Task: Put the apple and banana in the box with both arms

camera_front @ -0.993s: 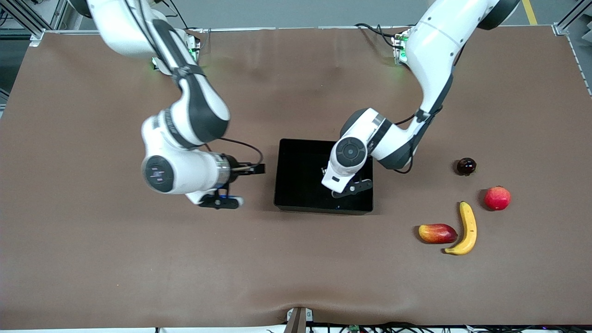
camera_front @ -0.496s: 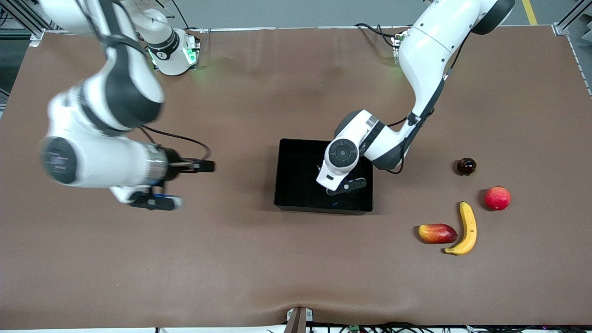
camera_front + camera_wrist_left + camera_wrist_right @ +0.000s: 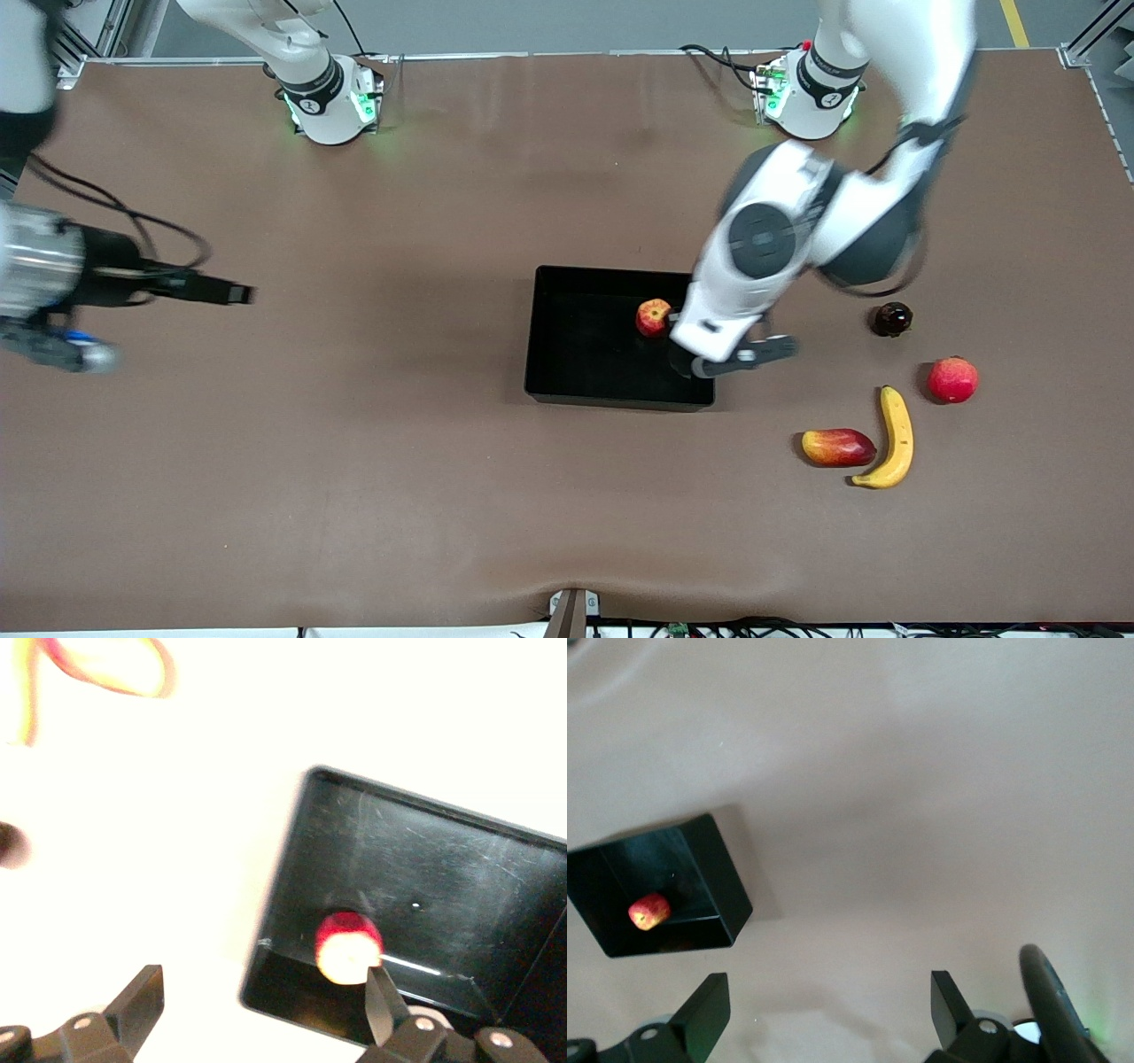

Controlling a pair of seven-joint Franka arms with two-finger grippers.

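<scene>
The small red-and-yellow apple [image 3: 654, 316] lay in the black plastic box [image 3: 567, 354] mid-tabletop, both the left gripper [image 3: 722, 354] and the right gripper [image 3: 824, 1005] had fingers wide open and empty, and the long yellow banana [image 3: 895, 438] near the left arm's end might get mixed up with the fruits beside it.

**White arms, black joints**

Both arms [image 3: 824, 221] have glossy white shells with black joint bands and round dark caps. Their bases [image 3: 332, 97] glow green. Black cables loop beside each wrist. The left gripper [image 3: 257, 1010] and right gripper [image 3: 828, 1010] have black fingers with silver screws just above.
</scene>
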